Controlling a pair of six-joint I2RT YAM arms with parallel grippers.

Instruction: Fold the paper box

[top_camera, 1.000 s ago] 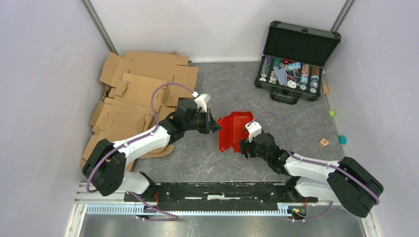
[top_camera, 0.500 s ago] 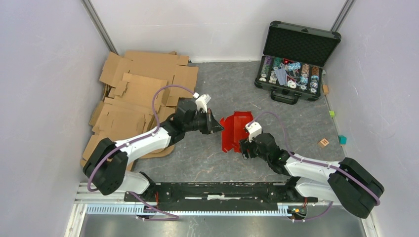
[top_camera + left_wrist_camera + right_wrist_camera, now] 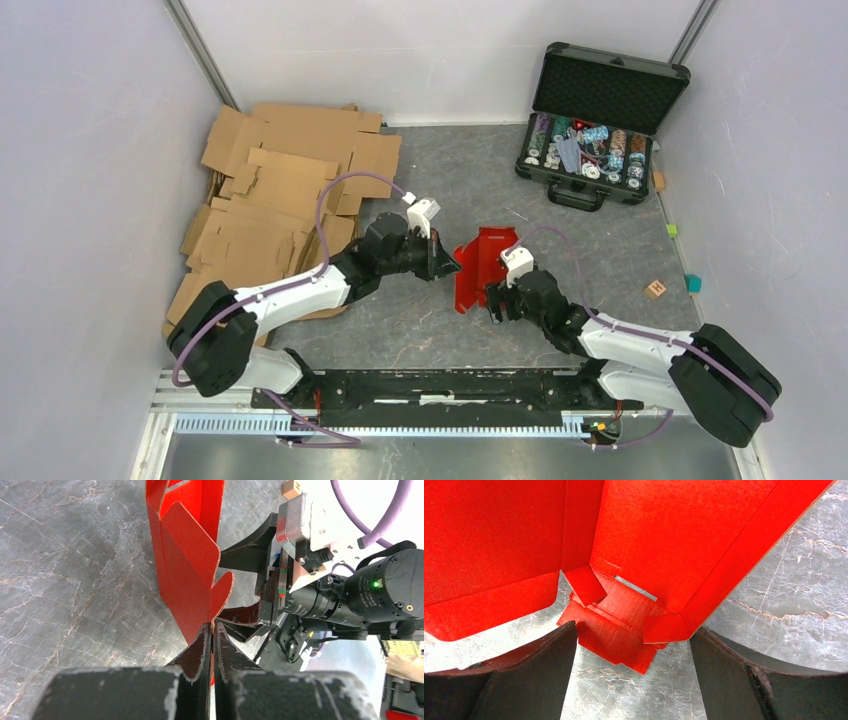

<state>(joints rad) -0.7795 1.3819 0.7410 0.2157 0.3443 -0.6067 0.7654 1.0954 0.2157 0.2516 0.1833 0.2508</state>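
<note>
Left pincer [image 3: 212, 630] is clamped flat on a flap edge of the red paper box [image 3: 483, 262]. Since a second ago it has pushed rightward, and the box stands steeper on the grey worktop [image 3: 400, 320] (narrower from above). Right pincer [image 3: 634, 652] gapes wide, jaws either side of the box's near corner flaps, gripping nothing.

Left end effector [image 3: 212, 626] pinched, right [image 3: 633, 628] spread
</note>
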